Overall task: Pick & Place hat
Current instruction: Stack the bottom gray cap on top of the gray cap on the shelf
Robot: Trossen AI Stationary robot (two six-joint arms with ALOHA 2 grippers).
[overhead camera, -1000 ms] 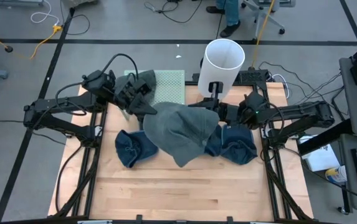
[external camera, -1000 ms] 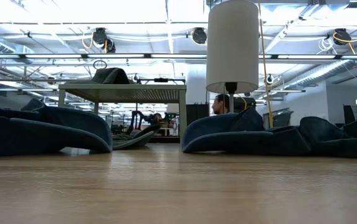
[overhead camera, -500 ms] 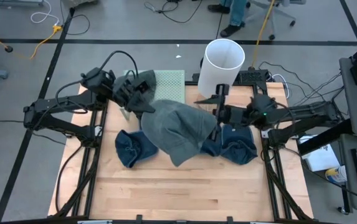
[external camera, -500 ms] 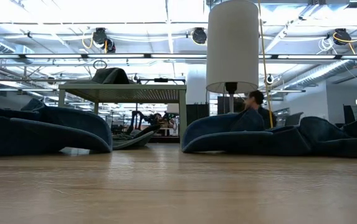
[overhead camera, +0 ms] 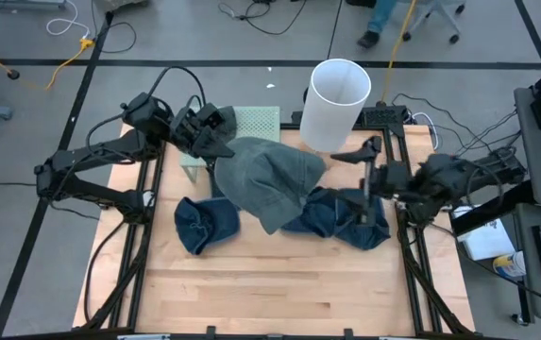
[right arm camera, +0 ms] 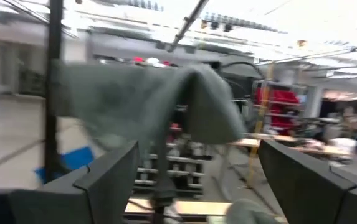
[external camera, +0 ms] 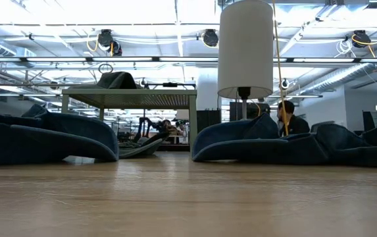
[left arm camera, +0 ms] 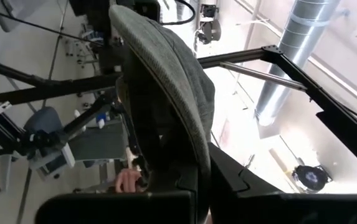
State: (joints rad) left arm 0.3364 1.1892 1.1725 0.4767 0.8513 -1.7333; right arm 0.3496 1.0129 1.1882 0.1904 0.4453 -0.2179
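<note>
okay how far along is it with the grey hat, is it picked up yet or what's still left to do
Partly there. Done: the left gripper has the grey hat clamped at its edge and lifted, as the left wrist view shows. In hand: the hat hangs over the table, the right gripper open beside it. Left: setting it down, and three blue hats on the table.

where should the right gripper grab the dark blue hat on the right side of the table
Probably at the raised folds on top of the dark blue hat, coming straight down. It lies crumpled on the table, but its curved brim has a raised edge to slide under. Its left part is hidden from above by the grey hat held by the left gripper; the right gripper hovers open high above.
</note>
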